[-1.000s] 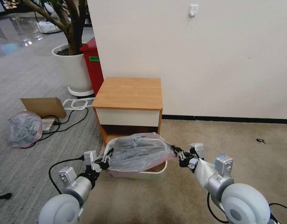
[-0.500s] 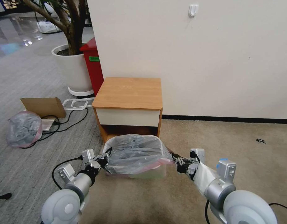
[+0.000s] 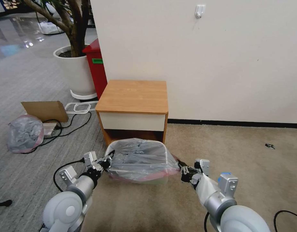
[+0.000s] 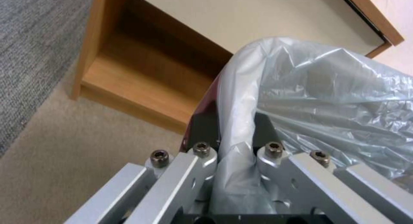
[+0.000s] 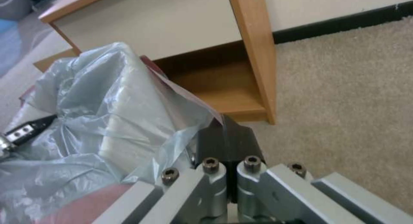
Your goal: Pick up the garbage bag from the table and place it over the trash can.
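1. My left gripper (image 3: 105, 162) is clamped on the left edge of the thin, crinkly, translucent grey garbage bag with a pink hem (image 3: 140, 158); plastic bunched between the fingers (clear in the left wrist view).
2. My right gripper (image 3: 183, 169) is closed on the bag's right edge, pink hem pinched.
3. Bag is stretched between both grippers, draped over the small rectangular cream plastic trash can (image 3: 156, 181).
4. Can stands on carpet just in front of the small wooden nightstand table (image 3: 133, 96).
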Tool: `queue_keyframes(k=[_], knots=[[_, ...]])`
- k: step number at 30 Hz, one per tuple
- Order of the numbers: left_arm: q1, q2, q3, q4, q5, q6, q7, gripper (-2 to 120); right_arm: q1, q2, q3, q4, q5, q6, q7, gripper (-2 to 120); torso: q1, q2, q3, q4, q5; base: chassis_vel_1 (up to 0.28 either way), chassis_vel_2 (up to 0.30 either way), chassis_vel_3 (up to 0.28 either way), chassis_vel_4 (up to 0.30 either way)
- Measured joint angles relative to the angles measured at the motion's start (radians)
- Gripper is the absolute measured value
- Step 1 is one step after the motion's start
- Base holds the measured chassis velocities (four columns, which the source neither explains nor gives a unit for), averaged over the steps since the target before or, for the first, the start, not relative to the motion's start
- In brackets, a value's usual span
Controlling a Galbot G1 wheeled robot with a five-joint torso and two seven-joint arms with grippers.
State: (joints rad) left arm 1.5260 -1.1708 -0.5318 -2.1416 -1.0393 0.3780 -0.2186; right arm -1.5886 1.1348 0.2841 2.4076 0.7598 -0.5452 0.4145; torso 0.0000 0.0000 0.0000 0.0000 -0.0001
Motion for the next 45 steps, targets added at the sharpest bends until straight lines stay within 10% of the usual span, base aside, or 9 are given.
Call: queue_keyframes(k=[4, 12, 30, 38, 45], knots=[[0.0, -0.006, 0.002, -0.004, -0.004, 0.001, 0.001, 6, -0.001, -0.001, -0.01, -0.048, -0.075, 0.034, -0.036, 0, 0.0, 0.0, 0.0, 0.0, 0.0001, 0.0, 0.0, 0.0, 0.0], [0.007, -0.009, -0.003, -0.012, -0.007, 0.002, 0.0, 6, -0.007, 0.056, -0.025, -0.218, -0.484, 0.409, -0.269, 0, 0.0, 0.0, 0.0, 0.0, 0.0002, 0.0, 0.0, 0.0, 0.0], [0.009, 0.001, 0.004, -0.014, 0.051, -0.023, 0.009, 6, -0.056, 0.079, -0.063, -0.008, 0.103, 0.051, 0.12, 0, 0.0, 0.0, 0.0, -0.0001, 0.0, 0.0, 0.0, 0.0, 0.0], [0.036, 0.0, -0.005, -0.056, 0.04, -0.013, 0.023, 6, -0.041, 0.119, -0.065, -0.059, 0.059, 0.139, 0.106, 0, 0.0, 0.0, 0.0, 0.0, 0.0002, 0.0, 0.0, 0.0, 0.0], [0.049, -0.003, -0.016, -0.074, -0.037, -0.001, -0.001, 6, -0.046, 0.165, -0.073, -0.195, -0.279, 0.441, -0.117, 0, 0.0, 0.0, 0.0, 0.0, 0.0001, 0.0, 0.0, 0.0, 0.0]])
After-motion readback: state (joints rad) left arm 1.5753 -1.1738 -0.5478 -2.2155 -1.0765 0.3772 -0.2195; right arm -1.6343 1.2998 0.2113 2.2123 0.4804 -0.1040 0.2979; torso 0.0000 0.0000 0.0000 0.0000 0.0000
